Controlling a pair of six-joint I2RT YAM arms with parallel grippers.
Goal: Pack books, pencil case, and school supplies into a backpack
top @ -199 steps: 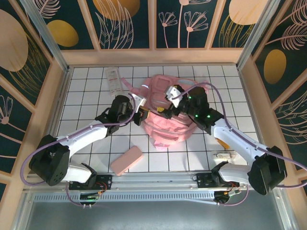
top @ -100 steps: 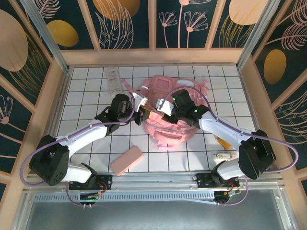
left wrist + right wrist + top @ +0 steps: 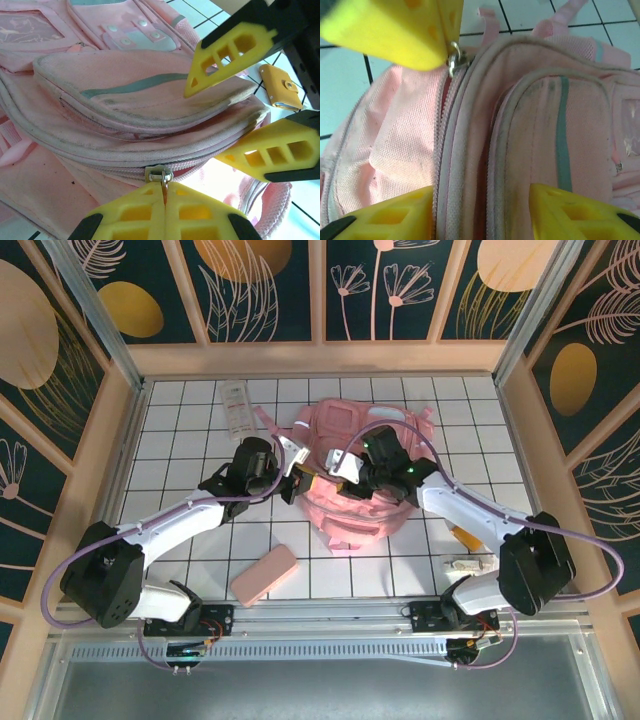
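The step in hand is opening the backpack [image 3: 360, 515], which lies at the middle of the table [image 3: 180, 440] between the two arms. The left gripper [image 3: 164, 200] is clamped shut on the zipper pull [image 3: 159, 174] of the main compartment. The right gripper [image 3: 481, 200] straddles the bag's front section with its jaws part-way apart; whether it actually pinches the fabric I cannot tell.

The zip looks barely parted, so nothing inside can be made out. The pencil case [image 3: 264, 574] lies near left, the clear packet [image 3: 237, 408] far left, the small orange item [image 3: 281, 93] and the whitish item [image 3: 466, 565] to the right, all outside the bag.

Next, the bag likely needs bracing while the pull runs along the zip.
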